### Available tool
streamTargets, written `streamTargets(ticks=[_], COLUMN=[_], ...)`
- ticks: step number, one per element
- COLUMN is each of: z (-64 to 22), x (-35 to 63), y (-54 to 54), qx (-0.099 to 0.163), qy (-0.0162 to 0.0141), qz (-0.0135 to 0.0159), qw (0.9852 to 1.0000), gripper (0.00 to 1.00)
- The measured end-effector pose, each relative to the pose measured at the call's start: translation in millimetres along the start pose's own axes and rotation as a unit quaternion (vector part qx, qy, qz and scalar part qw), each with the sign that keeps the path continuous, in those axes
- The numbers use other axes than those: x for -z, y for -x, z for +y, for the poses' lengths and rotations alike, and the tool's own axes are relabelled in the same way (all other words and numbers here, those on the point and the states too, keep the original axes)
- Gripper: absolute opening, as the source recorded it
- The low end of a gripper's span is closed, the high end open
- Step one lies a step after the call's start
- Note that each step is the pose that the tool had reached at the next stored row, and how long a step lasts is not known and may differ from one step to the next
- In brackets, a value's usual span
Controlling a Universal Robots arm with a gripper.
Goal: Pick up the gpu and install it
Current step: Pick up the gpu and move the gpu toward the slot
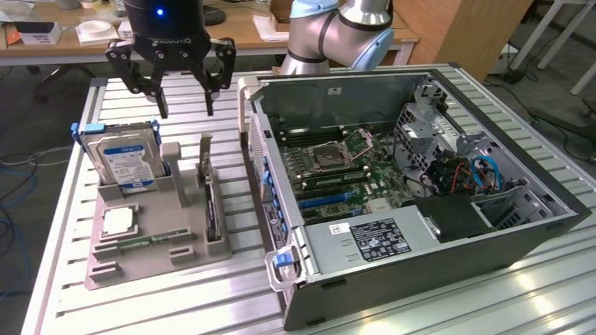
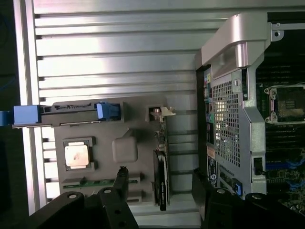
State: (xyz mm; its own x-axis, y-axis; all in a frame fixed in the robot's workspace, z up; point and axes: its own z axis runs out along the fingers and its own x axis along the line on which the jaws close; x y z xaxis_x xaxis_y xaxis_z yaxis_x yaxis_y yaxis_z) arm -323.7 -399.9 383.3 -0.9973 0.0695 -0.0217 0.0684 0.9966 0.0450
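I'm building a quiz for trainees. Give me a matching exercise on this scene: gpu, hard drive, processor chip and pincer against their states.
1 gpu
2 hard drive
3 processor chip
4 pincer

A flat in the grey holder
B open, above the table
C on edge, holder slot nearest the case
D upright, blue label showing

Pairs: 1-C, 2-D, 3-A, 4-B

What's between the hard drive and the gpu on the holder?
In the exterior view, only a raised block of the grey holder stands between the hard drive and the gpu; no loose part lies there.
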Motion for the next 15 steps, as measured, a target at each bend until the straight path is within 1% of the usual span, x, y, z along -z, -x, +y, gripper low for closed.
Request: streamTargets(ticks=[5, 15], z=[-1.7, -12.5], x=[-0.1, -3.0], y=[0.1, 0.7], qx=[0.016, 0.021], qy=[0.0003, 0.0005], qz=[0.0007, 0.0010], qw=[0.9999, 0.9998], gripper=[0.65, 0.65])
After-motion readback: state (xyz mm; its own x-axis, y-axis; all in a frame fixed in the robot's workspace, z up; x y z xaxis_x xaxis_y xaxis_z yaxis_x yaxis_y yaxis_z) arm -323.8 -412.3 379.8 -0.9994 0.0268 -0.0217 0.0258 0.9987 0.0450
